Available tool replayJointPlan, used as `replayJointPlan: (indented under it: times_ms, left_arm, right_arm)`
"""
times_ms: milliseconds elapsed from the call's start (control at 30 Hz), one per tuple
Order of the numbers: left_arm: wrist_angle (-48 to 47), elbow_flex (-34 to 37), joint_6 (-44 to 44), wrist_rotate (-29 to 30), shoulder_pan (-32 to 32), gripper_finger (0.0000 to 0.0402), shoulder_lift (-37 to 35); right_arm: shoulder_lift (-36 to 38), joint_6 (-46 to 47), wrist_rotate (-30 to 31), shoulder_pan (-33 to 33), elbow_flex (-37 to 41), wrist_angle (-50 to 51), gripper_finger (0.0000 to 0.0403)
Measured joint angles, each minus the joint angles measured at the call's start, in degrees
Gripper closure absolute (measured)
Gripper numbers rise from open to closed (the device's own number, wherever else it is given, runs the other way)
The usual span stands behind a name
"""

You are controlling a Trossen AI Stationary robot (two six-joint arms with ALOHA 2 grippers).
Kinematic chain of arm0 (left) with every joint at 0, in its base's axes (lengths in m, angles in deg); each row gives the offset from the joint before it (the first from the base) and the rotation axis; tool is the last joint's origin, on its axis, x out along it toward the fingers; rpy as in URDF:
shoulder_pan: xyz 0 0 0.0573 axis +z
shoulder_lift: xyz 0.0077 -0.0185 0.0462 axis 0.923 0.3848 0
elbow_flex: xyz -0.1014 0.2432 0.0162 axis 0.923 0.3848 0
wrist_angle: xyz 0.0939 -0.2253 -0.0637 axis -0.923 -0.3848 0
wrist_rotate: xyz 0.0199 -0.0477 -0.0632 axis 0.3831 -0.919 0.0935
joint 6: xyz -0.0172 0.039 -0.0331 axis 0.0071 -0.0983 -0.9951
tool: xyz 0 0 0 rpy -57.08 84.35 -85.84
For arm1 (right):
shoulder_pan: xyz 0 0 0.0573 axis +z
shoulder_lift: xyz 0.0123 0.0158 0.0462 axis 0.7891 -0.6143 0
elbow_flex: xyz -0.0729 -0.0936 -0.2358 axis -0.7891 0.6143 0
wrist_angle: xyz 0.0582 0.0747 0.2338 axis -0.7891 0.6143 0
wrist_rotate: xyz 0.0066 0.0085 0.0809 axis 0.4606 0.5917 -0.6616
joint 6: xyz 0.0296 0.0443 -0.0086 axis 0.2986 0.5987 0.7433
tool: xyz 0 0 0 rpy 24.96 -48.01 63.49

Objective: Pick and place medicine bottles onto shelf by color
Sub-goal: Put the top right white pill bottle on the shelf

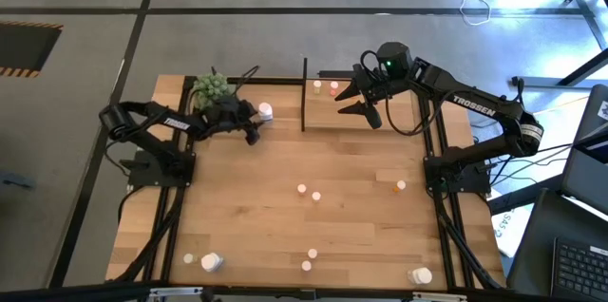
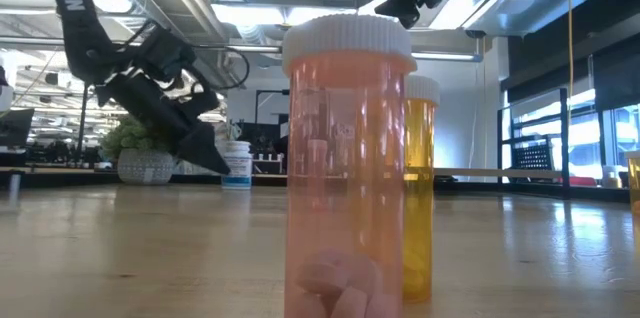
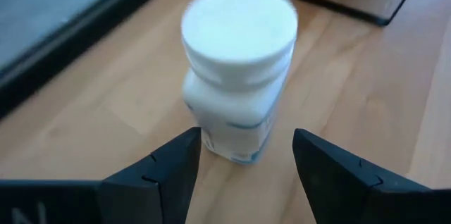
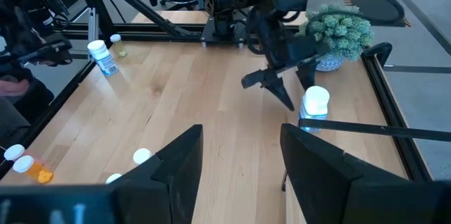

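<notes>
One white bottle (image 3: 238, 69) upright just ahead of left claw (image 3: 246, 159), spread wide, empty.

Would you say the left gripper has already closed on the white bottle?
No, the left gripper stands open, its fingers either side of the upright white bottle without touching it.

Both six-joint arms are matte black with angular link housings. White block lettering reading TROSSEN runs along the right arm's (image 1: 475, 107) forearm, and similar white letters mark the left arm (image 1: 157, 123). A green light glows on the right wrist housing. Black cables loop beside each arm. The jaws are flat, dark, tapering plates.
</notes>
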Motion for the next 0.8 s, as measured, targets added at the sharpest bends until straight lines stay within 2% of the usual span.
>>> replayJointPlan:
  times_ms: [300, 667, 800]
  left_arm:
    - [0.9, -0.6, -0.8, -1.3, 0.0, 0.0182, 0.7]
    - [0.6, -0.6, -1.2, -1.9, -5.3, 0.0182, -0.8]
    - [0.5, -0.6, -1.4, 2.8, -6.3, 0.0182, -0.8]
  right_arm:
    - [0.0, 0.0, 0.0, 0.0, 0.0, 0.0, 0.0210]
    - [0.0, 0.0, 0.0, 0.0, 0.0, 0.0, 0.0210]
    - [0.0, 0.0, 0.0, 0.0, 0.0, 0.0, 0.0210]
